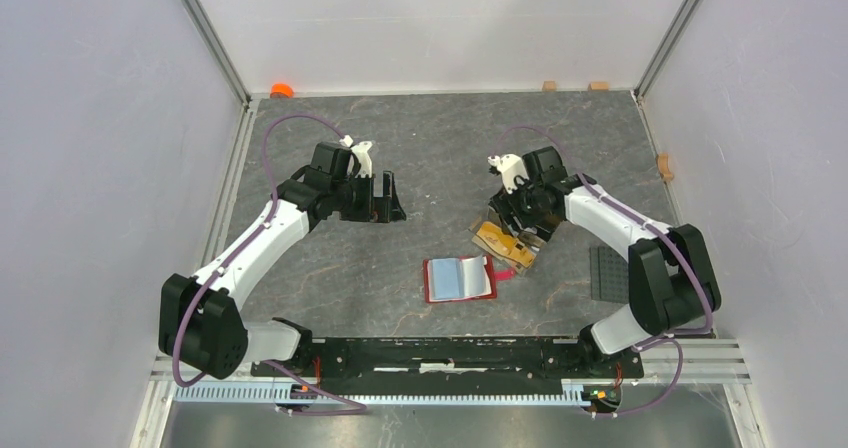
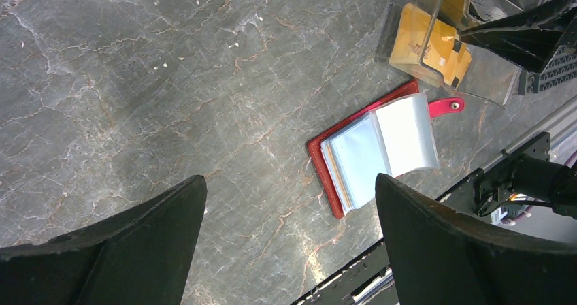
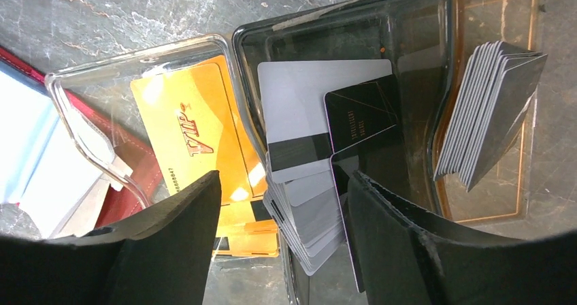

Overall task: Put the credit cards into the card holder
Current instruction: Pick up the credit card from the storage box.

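Observation:
The card holder lies open, red cover down, clear sleeves up; a light blue face shows through the sleeves. The credit cards stand in trays beside it. Orange cards are in a clear tray. Grey cards and a dark card are in a dark tray. My right gripper is down in the trays, open, with the grey stack and the dark card's edge between its fingers. My left gripper hangs open over bare table, away from the holder.
An amber tray holds more grey cards. A dark studded plate lies right of the trays. Small tan blocks and an orange object sit along the back wall. The arms' black base rail runs along the near edge.

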`<state>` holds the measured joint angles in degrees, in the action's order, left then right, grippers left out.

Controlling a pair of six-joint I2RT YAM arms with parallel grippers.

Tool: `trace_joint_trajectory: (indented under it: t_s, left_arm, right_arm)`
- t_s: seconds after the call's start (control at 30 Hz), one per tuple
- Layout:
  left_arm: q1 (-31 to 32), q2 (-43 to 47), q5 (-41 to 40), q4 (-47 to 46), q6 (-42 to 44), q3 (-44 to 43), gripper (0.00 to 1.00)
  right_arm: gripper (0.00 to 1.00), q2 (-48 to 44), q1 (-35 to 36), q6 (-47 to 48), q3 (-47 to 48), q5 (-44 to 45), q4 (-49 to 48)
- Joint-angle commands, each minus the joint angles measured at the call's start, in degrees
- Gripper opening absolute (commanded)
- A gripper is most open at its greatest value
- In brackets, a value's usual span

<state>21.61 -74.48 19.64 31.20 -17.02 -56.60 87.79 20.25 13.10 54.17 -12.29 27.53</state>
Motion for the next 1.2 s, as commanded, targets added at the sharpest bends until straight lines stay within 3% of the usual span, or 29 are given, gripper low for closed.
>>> trace_joint_trajectory:
  t_s: [0.0, 0.17, 0.3, 0.57, 0.9, 1.17]
  left_arm:
    - [-0.2, 0.2, 1.1, -0.4, 2.1, 0.0, 1.0]
    - [-0.3, 0.5, 1.0, -0.4, 2.2, 0.1, 1.0]
    - [-0.3, 0.7, 0.4, -0.5, 2.3, 0.1, 1.0]
    - [-0.3, 0.4, 0.5, -0.4, 2.3, 0.0, 1.0]
    - [-0.3, 0.2, 0.9, -0.4, 2.2, 0.1, 1.0]
    - [-0.3, 0.2, 0.9, -0.4, 2.1, 0.1, 1.0]
  right_arm:
    - [0.7, -2.5, 0.4, -1.0, 1.3, -2.0, 1.9]
    - [0.64, -6.4, 0.4, -2.3, 3.9, 10.0, -0.6]
    - [0.72, -8.1, 0.4, -0.8, 6.5, 14.8, -3.1]
    - [0.79, 2.8, 0.4, 2.4, 12.7, 19.5, -2.9]
    - [0.85, 14.2, 0.4, 3.5, 15.0, 18.3, -4.7]
    - [0.79, 11.9, 0.4, 1.7, 13.0, 10.0, -3.3]
